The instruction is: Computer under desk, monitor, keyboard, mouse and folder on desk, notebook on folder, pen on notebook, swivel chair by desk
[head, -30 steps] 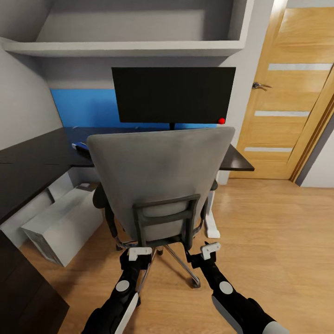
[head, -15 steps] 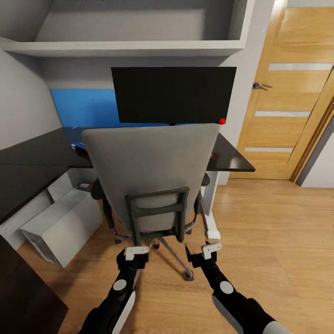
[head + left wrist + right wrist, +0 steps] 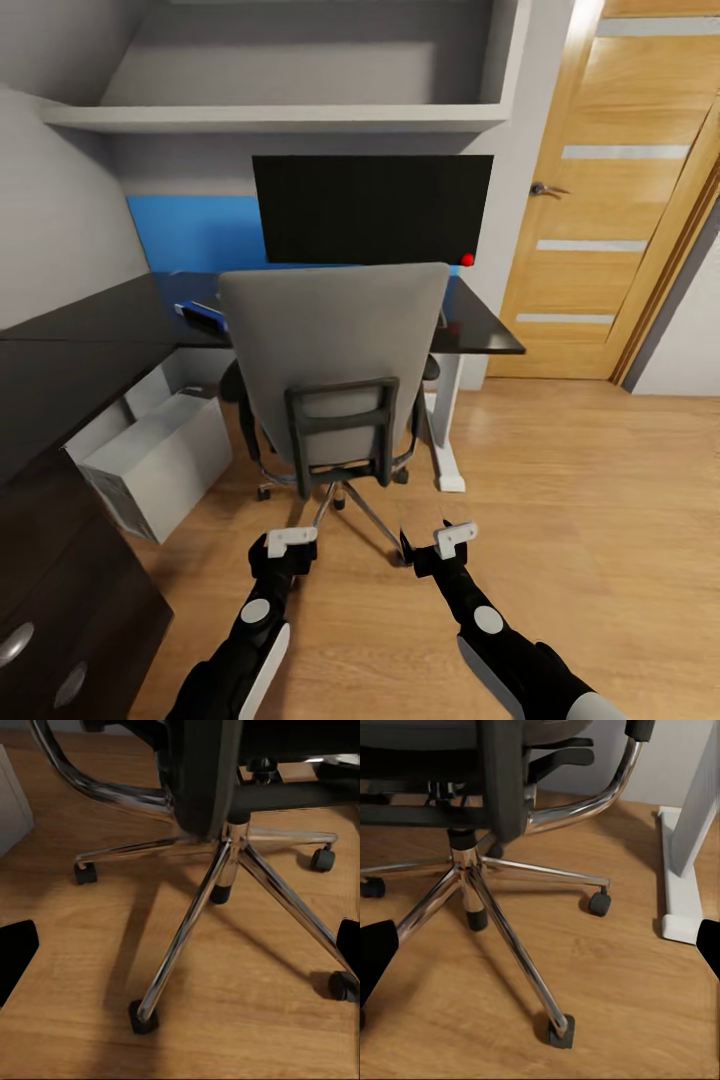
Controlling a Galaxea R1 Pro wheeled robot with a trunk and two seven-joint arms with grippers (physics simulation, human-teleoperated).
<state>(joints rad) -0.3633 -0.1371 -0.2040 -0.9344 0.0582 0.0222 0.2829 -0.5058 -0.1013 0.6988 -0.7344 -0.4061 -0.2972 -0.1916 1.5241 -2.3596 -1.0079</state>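
I am judging most of the job done from here: the monitor [image 3: 372,208] is standing on the desk [image 3: 90,330] well ahead of both grippers, and the computer [image 3: 160,460] is sitting on the floor under the desk, ahead and to the left of my left gripper [image 3: 291,540]; something blue is peeking past the chair back on the desktop, likely the folder, but the keyboard, mouse, notebook and pen are hidden behind the chair [image 3: 335,360], so I cannot vouch for them; the chair is parking right at the desk edge, its star base [image 3: 225,870] lying just ahead of both grippers; both the left and the right gripper [image 3: 455,538] are hanging spread wide and empty, touching nothing; the white desk leg [image 3: 686,870] is crowding the right side, while bare floor is opening ahead and to the right toward the door [image 3: 620,200].
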